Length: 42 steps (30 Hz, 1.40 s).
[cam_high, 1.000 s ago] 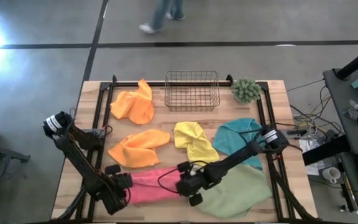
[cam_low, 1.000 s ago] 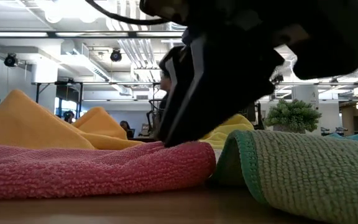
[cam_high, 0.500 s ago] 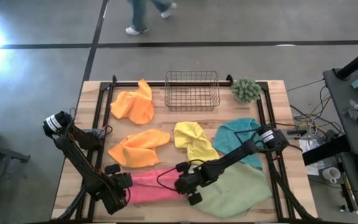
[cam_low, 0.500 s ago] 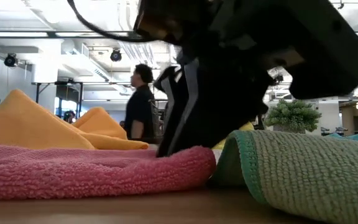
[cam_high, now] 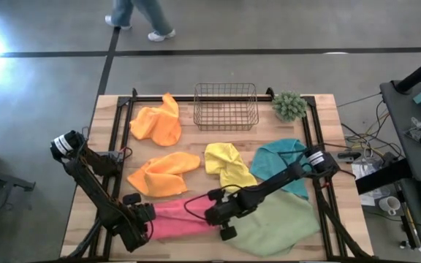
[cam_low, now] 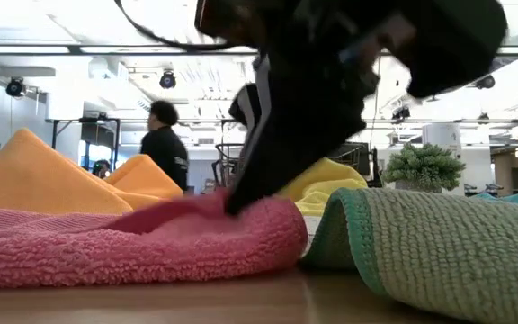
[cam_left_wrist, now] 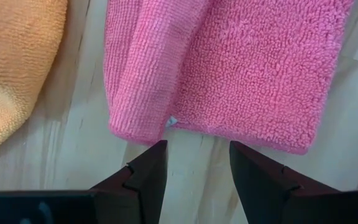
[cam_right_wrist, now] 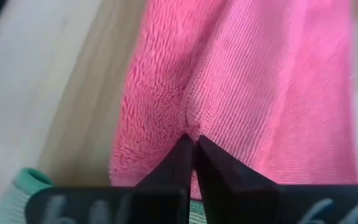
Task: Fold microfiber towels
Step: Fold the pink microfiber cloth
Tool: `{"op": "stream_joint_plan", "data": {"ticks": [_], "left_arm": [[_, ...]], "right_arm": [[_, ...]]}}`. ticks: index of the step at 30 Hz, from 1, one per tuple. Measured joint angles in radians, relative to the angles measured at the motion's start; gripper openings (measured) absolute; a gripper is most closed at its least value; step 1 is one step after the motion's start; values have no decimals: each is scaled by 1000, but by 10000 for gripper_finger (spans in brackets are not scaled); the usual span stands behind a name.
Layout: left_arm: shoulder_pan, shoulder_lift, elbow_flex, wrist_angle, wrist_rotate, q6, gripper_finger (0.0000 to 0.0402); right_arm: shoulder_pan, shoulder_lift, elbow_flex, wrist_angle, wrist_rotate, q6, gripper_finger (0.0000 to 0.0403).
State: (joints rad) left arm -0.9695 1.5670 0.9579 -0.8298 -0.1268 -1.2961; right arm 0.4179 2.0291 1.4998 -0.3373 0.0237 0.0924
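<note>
The pink towel (cam_high: 177, 220) lies as a flat strip at the table's near edge, between my two grippers. My right gripper (cam_right_wrist: 194, 142) is at the towel's right end and shut on the cloth. It also shows in the low view, my right gripper (cam_low: 237, 203). My left gripper (cam_left_wrist: 197, 158) points down, open, just off the towel's left end (cam_left_wrist: 166, 124), with bare wood between its fingers. The light green towel (cam_high: 278, 223) lies crumpled next to the pink towel's right end. Two orange towels (cam_high: 163, 174), (cam_high: 158, 123), a yellow one (cam_high: 229, 166) and a teal one (cam_high: 280, 162) lie farther back. My right gripper pinches a small raised pucker of the pink towel (cam_right_wrist: 188, 121) between its two fingertips, near the towel's right end. The fingers slant down from the table's right side. The cloth is drawn up into a low ridge (cam_low: 196, 211) at the tips. The remainder of the towel lies on the table.
A wire basket (cam_high: 226, 106) and a small green plant (cam_high: 289, 106) stand at the table's far edge. Black frame rails (cam_high: 115, 139) run along both table sides. A person walks across the floor beyond the table.
My right gripper has shut on the pink towel's right end and gathered the cloth there into a raised ridge. The towel's other parts have stayed flat in place.
</note>
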Motion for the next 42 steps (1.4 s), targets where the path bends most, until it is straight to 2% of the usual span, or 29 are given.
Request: {"op": "stream_joint_plan", "data": {"ticks": [11, 17, 25, 36, 42], "left_arm": [[1, -1, 8, 4, -3, 23, 157], [1, -1, 9, 9, -3, 24, 157], [13, -1, 9, 11, -15, 34, 157], [54, -1, 8, 11, -18, 132, 157], [60, -1, 6, 11, -20, 135, 157]], "right_arm": [[-35, -31, 0, -4, 3, 180, 9], [-50, -60, 0, -41, 0, 225, 9], [-50, -64, 0, -62, 0, 231, 9], [-50, -64, 0, -62, 1, 249, 9], [-50, -64, 0, -73, -59, 276, 23]]}}
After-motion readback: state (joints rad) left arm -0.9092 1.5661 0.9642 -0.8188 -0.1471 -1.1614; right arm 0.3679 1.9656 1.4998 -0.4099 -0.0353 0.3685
